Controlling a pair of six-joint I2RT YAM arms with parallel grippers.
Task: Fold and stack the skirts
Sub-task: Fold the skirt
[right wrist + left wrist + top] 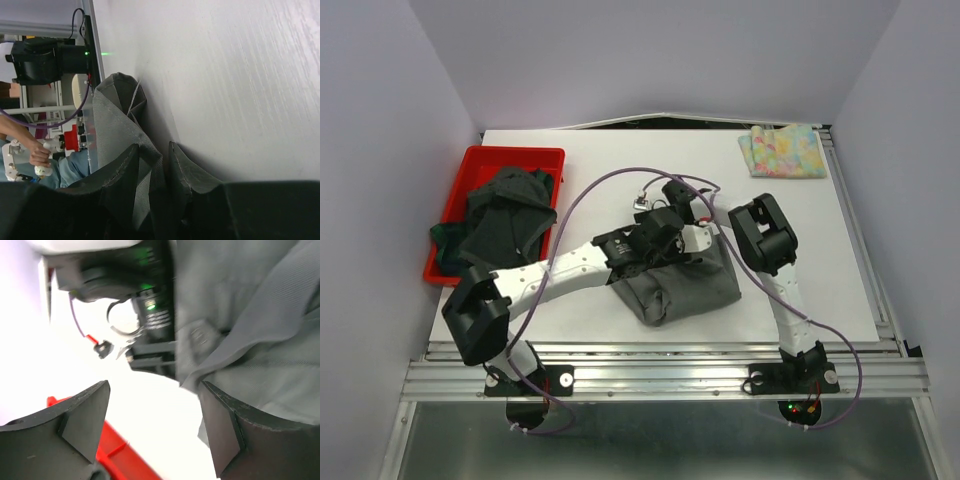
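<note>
Grey skirt (pixel 685 290) in R gripper (pixel 153 148) pinch

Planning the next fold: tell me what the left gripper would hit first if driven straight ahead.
Probably the right arm's black wrist housing, straight ahead between the open fingers; the grey skirt lies just beside that line. Depth is unclear.

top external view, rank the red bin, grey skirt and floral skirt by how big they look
1. red bin, largest
2. grey skirt, bunched mid-table
3. floral skirt, folded, clearly smallest

No text, label, brand or number can be read.
</note>
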